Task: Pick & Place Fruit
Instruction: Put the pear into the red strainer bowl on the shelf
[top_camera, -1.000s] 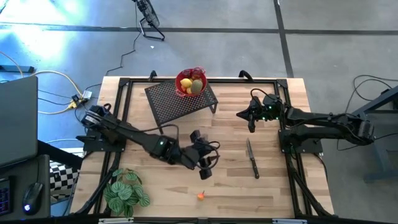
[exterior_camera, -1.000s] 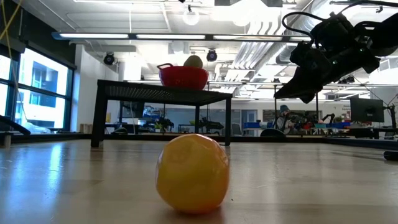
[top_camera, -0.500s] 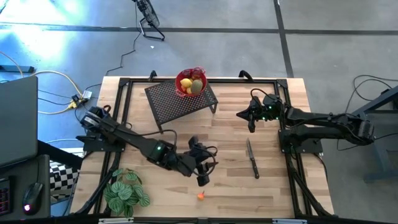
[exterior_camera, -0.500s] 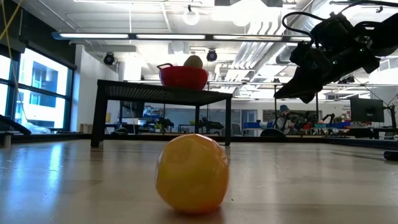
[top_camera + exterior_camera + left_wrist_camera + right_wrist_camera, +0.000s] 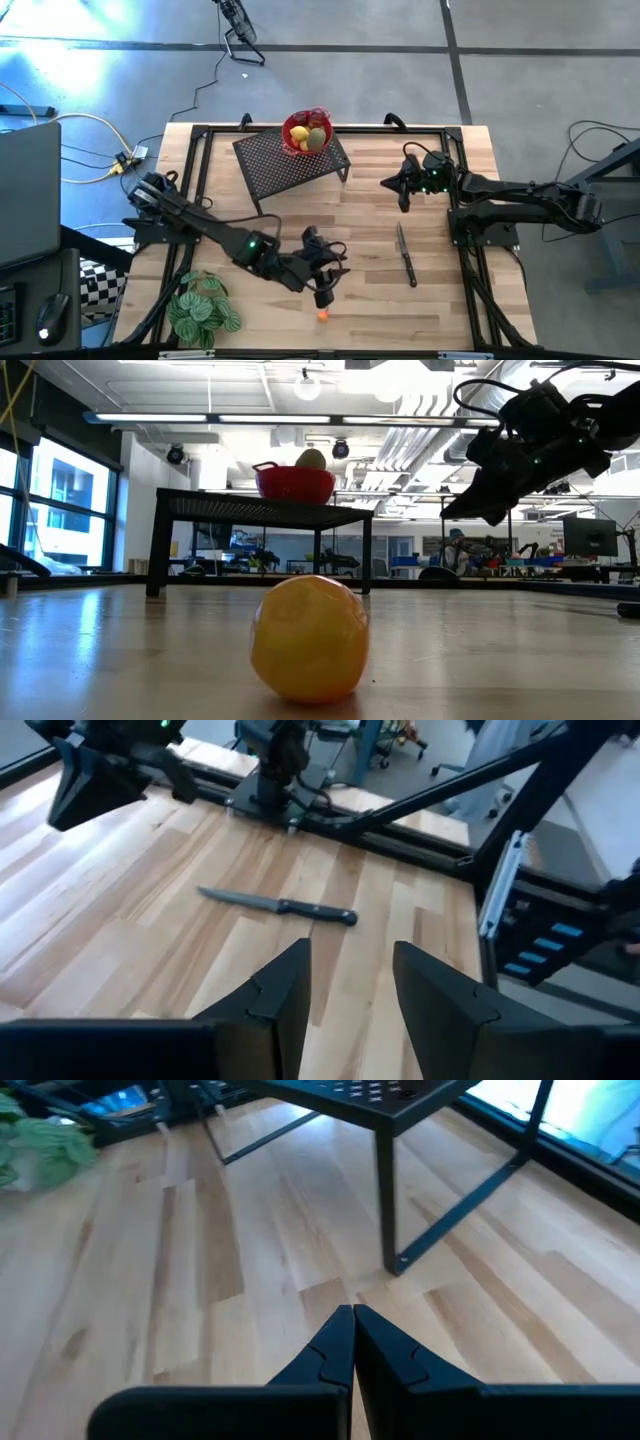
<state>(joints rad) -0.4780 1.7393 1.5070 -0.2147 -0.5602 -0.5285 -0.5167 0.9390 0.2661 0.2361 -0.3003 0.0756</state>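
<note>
Wooden table [image 5: 440,300], knife [image 5: 405,254], orange fruit [image 5: 322,314]

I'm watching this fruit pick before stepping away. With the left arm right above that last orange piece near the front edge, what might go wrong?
The small round orange fruit lies loose near the table's front edge, so a nudge from the left hand may roll it off. The hand's fingers stand only partly apart, so they might clip the fruit instead of straddling it. The knife lies nearby to the right of the route to the red bowl.
</note>
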